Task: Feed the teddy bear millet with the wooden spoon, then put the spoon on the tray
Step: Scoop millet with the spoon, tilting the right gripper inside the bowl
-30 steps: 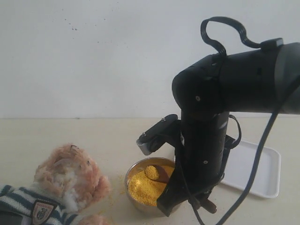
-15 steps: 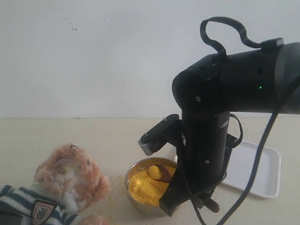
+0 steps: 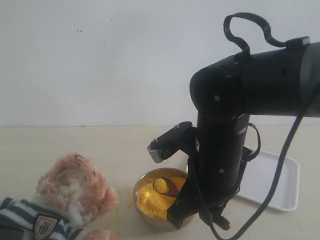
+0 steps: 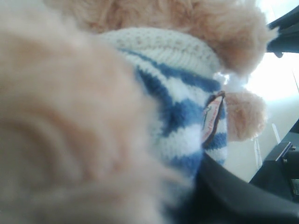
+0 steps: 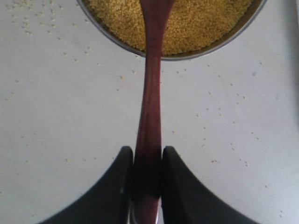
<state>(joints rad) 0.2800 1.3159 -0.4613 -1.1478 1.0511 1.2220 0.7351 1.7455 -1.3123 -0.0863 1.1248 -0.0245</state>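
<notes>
Early stage, as I judge it: scoop in progress, feed not done, spoon not parked.

My right fingers [image 5: 126, 163] are clamped on the handle of the wooden spoon [image 5: 149, 116], one finger on each side, near the handle's end. The handle runs straight out from them to the metal bowl [image 3: 145, 218]. The spoon's oval end sits over the millet [image 3: 150, 200] and looks loaded with grains. I can't tell if it is lifted clear of the heap or resting in it.

Left fingers: partly open, most likely holding the teddy bear. The left wrist view is filled by fur and striped shirt pressed right up to the lens. A dark shape low in that view may be part of me.

The teddy bear [image 3: 75, 192] is at near left on the desk [image 3: 100, 145], well left of the bowl, lying back with its white muzzle up. It is tan-orange and fluffy, with a navy-and-white shirt and a shield badge. The bowl is near centre, partly behind my right arm [image 3: 220, 150].

The tray [image 3: 272, 182] is to the right, behind the arm. It is white and flat with a low rim, and the spoon is not on it.

The millet is fine, bright yellow and heaped. Loose grains [image 5: 210, 161] are scattered on the desk around the bowl, so it spills easily.

Left to do: carry the load left to the muzzle, then go right and set the spoon on the tray.
</notes>
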